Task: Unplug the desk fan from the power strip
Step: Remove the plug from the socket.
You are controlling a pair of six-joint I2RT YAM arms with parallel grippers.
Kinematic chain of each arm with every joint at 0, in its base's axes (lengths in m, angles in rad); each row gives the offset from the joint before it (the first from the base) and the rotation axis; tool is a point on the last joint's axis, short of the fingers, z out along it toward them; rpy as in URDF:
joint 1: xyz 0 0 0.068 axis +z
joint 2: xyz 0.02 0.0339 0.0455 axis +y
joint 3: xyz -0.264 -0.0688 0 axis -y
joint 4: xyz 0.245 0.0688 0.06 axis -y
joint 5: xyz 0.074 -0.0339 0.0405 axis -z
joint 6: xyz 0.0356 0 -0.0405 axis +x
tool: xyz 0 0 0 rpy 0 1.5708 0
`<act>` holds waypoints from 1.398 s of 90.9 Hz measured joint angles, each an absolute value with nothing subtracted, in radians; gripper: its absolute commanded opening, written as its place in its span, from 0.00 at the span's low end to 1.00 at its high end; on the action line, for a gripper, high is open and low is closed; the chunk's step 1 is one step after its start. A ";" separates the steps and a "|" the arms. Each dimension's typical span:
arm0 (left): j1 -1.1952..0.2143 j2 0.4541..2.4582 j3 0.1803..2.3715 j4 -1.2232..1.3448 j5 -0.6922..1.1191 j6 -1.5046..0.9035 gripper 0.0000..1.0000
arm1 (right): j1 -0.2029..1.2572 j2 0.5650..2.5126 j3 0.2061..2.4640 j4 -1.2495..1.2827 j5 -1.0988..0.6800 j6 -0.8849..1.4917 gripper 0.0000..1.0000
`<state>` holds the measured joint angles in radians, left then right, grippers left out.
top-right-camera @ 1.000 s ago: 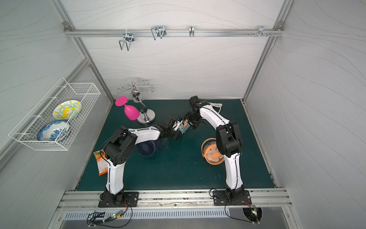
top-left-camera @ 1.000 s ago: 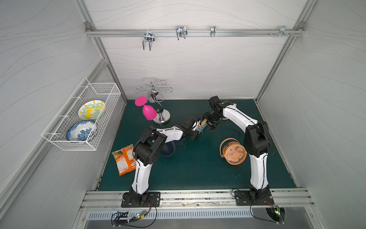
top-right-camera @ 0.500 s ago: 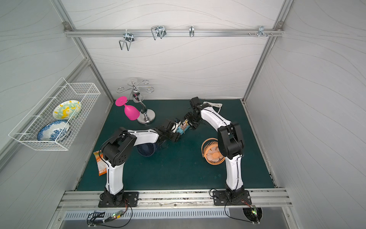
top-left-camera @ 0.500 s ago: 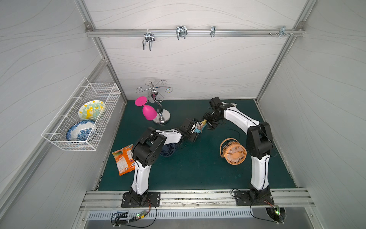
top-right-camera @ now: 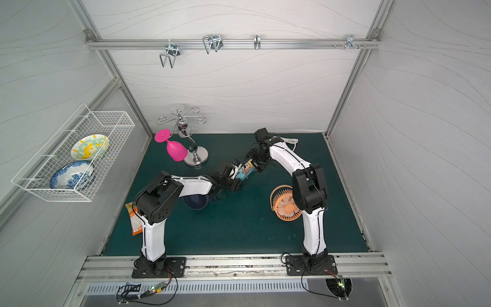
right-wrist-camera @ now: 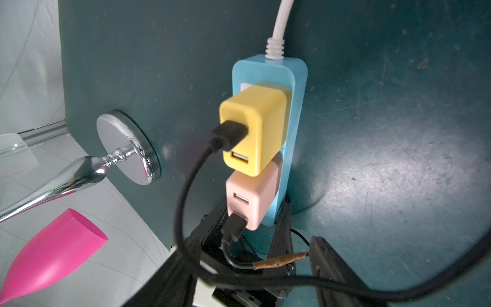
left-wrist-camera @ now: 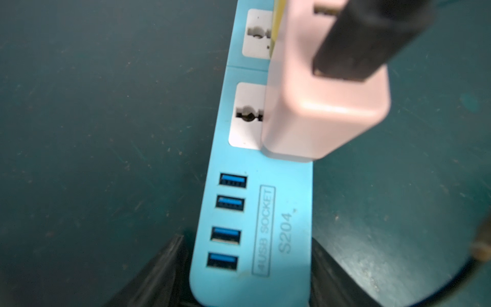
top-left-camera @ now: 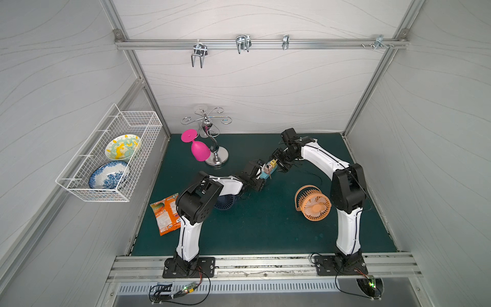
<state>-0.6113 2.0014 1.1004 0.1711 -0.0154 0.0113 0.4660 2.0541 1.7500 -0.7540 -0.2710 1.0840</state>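
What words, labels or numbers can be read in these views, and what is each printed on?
"4USB SOCKET": framed label on the blue face of the power strip, left wrist view.
"S204": printed beside that label on the same strip.
Orange snack packet: it has print, but this is too small to read in both top views.
No other text can be read.
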 measured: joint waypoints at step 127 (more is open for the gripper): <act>-0.616 2.013 1.059 0.350 0.036 0.019 0.42 | 0.445 2.212 1.958 -0.867 -0.295 1.012 0.64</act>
